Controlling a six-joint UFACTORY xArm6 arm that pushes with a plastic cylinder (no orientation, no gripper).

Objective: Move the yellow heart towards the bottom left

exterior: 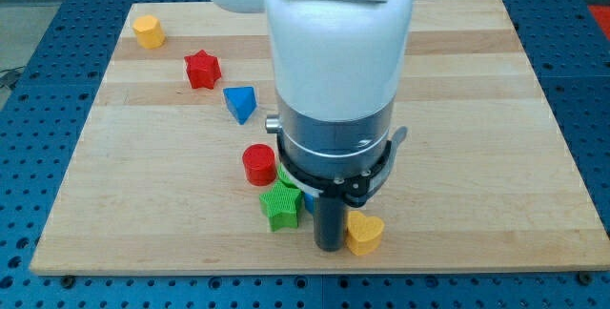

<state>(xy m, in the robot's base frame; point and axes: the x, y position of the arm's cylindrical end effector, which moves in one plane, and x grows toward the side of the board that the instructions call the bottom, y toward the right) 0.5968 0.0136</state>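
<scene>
The yellow heart (365, 233) is found near the bottom edge of the table (496, 156), a little right of centre; my tip (330, 247) is planted on the table touching or just beside the heart at its 9 o'clock side; no fingers are fitted to this arm, so no open or closed state can be told, only a bare rod. Since the heart is to be sent towards 7 or 8 o'clock, a contact from the 9 o'clock side is judged ill placed for that push; the tip would probably have to be brought round to the heart's 2 or 3 o'clock flank. At the tip's 9 o'clock a green block (280, 204) of ridged outline is seen, with a red cylinder (258, 164) just at its 11 o'clock; only the green block lies near the likely path and may be struck. A blue block (240, 103), a red star (202, 69) and a yellow block (148, 31) are strung away towards 10 o'clock, well apart from the heart; something green and blue is partly hidden behind the arm.
</scene>
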